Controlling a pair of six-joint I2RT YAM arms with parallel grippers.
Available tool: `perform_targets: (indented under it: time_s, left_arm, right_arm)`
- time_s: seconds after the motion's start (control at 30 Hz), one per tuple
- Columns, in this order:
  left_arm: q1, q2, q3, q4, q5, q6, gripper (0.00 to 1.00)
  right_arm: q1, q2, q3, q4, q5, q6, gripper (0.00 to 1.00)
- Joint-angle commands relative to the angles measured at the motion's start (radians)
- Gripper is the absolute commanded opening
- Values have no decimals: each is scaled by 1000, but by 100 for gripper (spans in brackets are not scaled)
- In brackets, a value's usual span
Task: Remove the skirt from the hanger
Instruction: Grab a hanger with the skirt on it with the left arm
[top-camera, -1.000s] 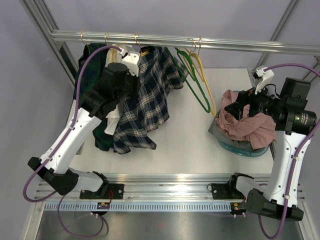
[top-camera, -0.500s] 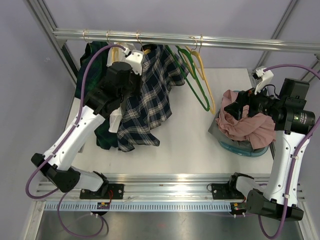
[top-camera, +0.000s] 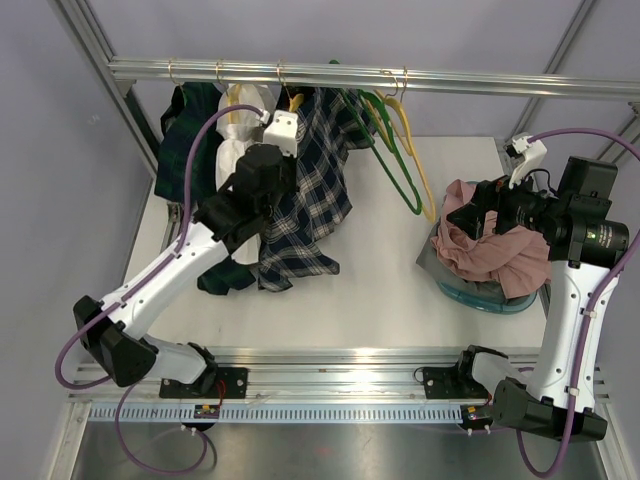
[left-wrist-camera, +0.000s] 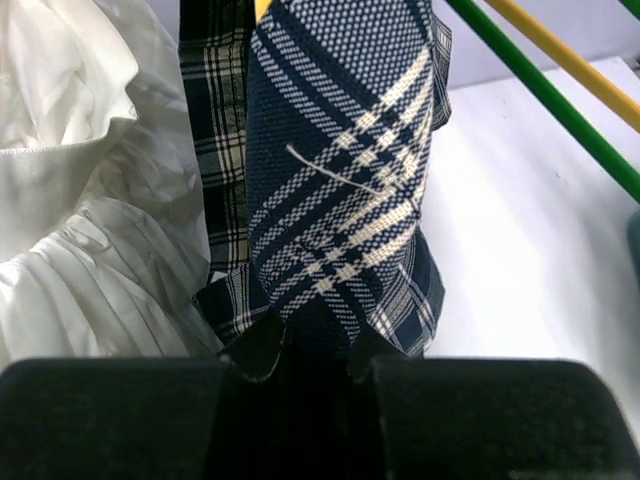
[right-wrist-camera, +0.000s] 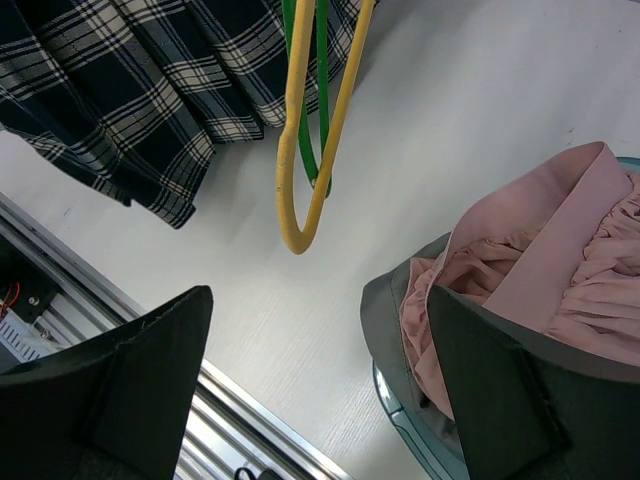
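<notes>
A navy-and-white plaid skirt (top-camera: 315, 185) hangs from the rail on a yellow hanger (top-camera: 296, 100). Only the hanger's tip (left-wrist-camera: 262, 8) shows in the left wrist view. My left gripper (top-camera: 285, 155) is up near the skirt's top, shut on a fold of the plaid cloth (left-wrist-camera: 340, 150). The cloth runs down between the dark fingers, which meet on it at the gripper (left-wrist-camera: 312, 345). My right gripper (top-camera: 470, 215) hangs open over the table at the right, beside the pink garment. Nothing is between the right gripper's (right-wrist-camera: 318, 300) fingers.
A white garment (top-camera: 240, 150) and a dark green one (top-camera: 185, 130) hang left of the skirt. Empty green and yellow hangers (top-camera: 400, 150) dangle from the metal rail (top-camera: 450, 80). A pink garment (top-camera: 495, 250) fills a teal basin (top-camera: 490, 300) at the right.
My left arm has moved right with the skirt in its grip, dragging the cloth right and uncovering the white garment. The right arm has not moved.
</notes>
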Motion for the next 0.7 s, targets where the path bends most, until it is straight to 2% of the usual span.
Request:
perform_targets:
  time_s: [0.0,0.1,0.13,0.17,0.2,0.23,0.4,0.47,0.53,0.67]
  left_arm:
    - [-37,-32,30,470,-146,136,0]
    - [-72,-7,38,492,-253,258,0]
    - [-89,-1,21,524,-331,317,0]
    - [-109,7,6,573,-372,388,0]
    - [-142,15,-11,690,-405,531,0]
    - [-152,33,-22,738,-445,587,0]
    - [-153,64,-28,867,-433,718,0]
    - [-153,84,-16,897,-427,737,0]
    - [-153,91,24,854,-410,674,0]
    - [-153,49,61,629,-344,443,0]
  right_arm:
    - [-3,-2,4,34,-30,20,96]
    - [-2,-5,1,31,-22,14,96]
    - [-3,-7,-1,31,-21,15,96]
    - [-3,-10,-4,32,-21,18,96]
    - [-3,-8,-10,34,-22,21,96]
    - [-2,-10,-13,38,-25,29,96]
    - [-3,-11,-18,41,-24,30,96]
    - [-3,-13,-18,40,-22,24,96]
    - [-3,-16,-19,38,-19,23,97]
    - [-2,-24,-21,32,-4,18,97]
